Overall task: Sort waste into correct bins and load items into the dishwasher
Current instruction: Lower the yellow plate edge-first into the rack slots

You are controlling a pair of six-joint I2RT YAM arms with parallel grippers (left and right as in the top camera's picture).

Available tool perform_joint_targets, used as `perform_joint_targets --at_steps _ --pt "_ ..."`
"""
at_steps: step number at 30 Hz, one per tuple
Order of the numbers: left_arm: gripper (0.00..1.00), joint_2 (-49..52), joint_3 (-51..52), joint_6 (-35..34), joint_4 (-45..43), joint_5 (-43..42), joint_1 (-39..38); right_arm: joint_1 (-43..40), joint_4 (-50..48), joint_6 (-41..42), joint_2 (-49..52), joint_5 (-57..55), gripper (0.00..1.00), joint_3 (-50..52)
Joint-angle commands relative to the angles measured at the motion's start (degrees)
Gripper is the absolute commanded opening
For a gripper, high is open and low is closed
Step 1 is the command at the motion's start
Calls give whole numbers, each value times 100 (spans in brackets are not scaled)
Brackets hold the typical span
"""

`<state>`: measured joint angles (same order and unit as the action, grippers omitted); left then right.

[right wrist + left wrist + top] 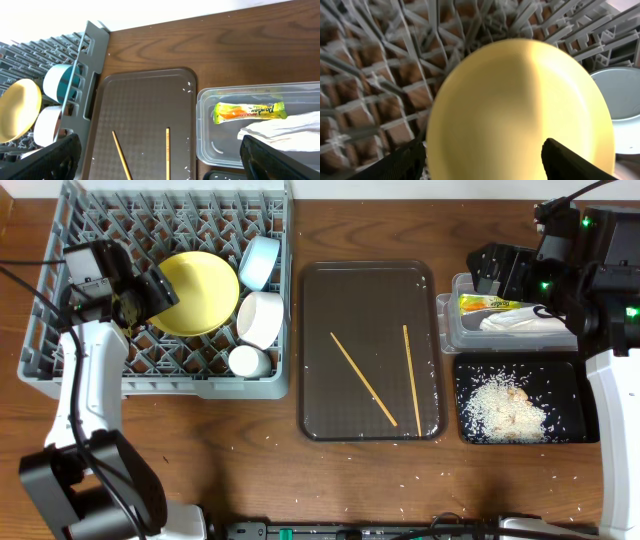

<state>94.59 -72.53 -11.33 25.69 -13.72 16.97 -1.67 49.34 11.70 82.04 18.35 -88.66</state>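
The yellow plate (205,290) stands in the grey dish rack (180,385) beside the light-blue bowl (260,262), white bowl (262,318) and small white cup (248,361). My left gripper (160,292) is open at the plate's left edge; in the left wrist view its fingers (482,145) straddle the plate (520,110). My right gripper (492,270) is open and empty above the clear tub. The clear tub (450,330) holds the green-and-yellow sachet (249,111) and the napkin (285,131). The black tub (470,375) holds rice (510,405).
A dark-brown tray (370,280) in the middle carries two wooden chopsticks (364,378) (412,378). Stray rice grains lie on the tray and on the wooden table near its front edge. The rack's lattice wall (92,55) stands left of the tray.
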Motion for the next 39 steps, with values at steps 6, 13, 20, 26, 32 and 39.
perform_joint_targets --at_steps 6,13,20,26,32,39 --pt "67 428 31 -1309 385 -529 -31 24 0 -20 11 -13 99 -15" --pt "63 428 31 -1445 553 -509 -26 24 0 -20 11 -13 99 -15" --pt "64 199 28 -1556 555 -511 -26 24 0 -20 11 -13 99 -15" --pt "65 -555 28 -1742 870 -367 52 24 0 -20 11 -13 99 -15" --pt "66 -555 33 -1746 1777 -61 140 24 0 -20 11 -13 99 -15" --pt "66 48 33 -1746 1727 -59 140 24 0 -20 11 -13 99 -15"
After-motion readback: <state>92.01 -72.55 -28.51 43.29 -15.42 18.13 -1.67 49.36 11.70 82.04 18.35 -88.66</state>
